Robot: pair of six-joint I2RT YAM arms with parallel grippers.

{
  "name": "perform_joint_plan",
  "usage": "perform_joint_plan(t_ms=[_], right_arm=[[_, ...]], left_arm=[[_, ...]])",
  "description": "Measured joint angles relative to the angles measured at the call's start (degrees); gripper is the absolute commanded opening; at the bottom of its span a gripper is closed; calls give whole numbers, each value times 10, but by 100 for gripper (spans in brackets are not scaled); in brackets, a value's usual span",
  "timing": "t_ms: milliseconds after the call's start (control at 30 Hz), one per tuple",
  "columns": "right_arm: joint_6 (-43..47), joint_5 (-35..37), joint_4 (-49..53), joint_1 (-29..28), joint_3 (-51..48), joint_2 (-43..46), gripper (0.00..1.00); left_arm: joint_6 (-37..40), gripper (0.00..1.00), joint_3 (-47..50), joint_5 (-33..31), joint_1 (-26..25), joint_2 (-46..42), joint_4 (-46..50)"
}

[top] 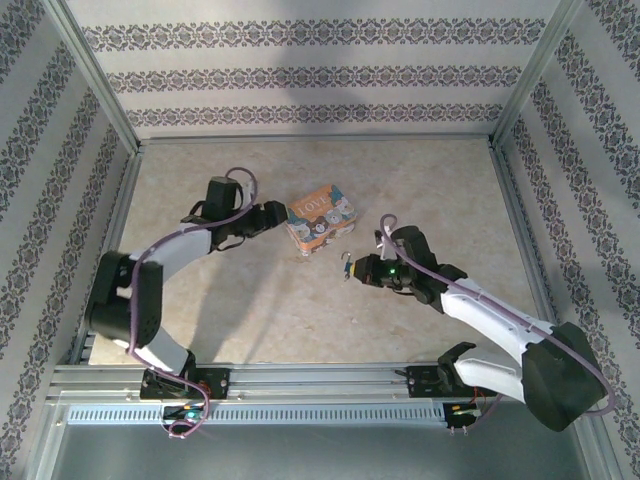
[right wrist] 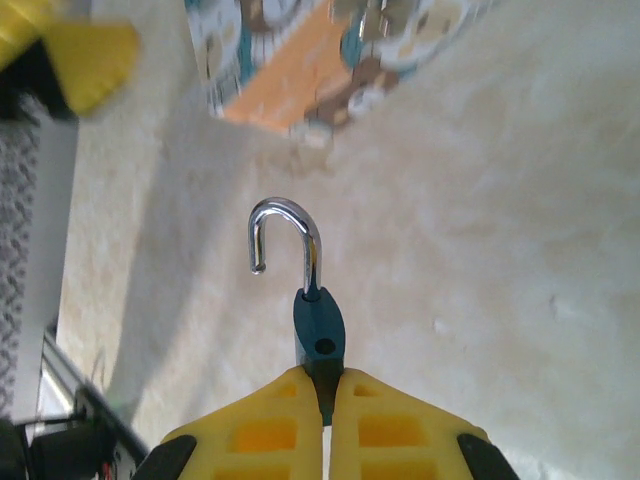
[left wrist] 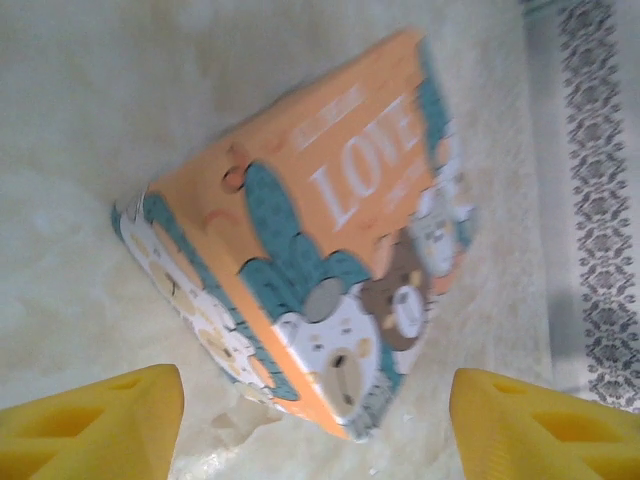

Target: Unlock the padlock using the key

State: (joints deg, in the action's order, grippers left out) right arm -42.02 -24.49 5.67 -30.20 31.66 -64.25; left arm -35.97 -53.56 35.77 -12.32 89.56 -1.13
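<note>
Centrally, in the overhead view, we see an orange block lettered "LOVE" with cartoon figures, lying on the pale table (top: 250,320) between the two arms. We find the left gripper (top: 278,216) just beside the block's left end. In the left wrist view its yellow fingers (left wrist: 90,420) stand spread wide, with the block ahead of them and clear of both. We note the right gripper (top: 360,268) near the block's right corner, its fingers pressed together on the blue part of the padlock (right wrist: 318,325). The padlock's silvery hooked end points toward the block without touching it.
</note>
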Motion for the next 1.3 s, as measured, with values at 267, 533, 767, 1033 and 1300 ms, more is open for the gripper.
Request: perform_joint_plan(t_ms=[267, 533, 767, 1033, 1300], right_arm=[[-9, -9, 20, -73, 0, -61, 6], [-50, -10, -38, -101, 0, -173, 6], [-78, -16, -81, -101, 0, -203, 14], [-87, -15, -81, -101, 1, -207, 32], [-68, -1, -27, -84, 3, -129, 51]], left_arm=[[50, 84, 26, -83, 28, -155, 44], [73, 92, 72, -180, 46, -254, 80], [91, 95, 85, -238, 52, -302, 107], [111, 96, 92, -273, 53, -321, 131], [141, 99, 92, -318, 53, -348, 155]])
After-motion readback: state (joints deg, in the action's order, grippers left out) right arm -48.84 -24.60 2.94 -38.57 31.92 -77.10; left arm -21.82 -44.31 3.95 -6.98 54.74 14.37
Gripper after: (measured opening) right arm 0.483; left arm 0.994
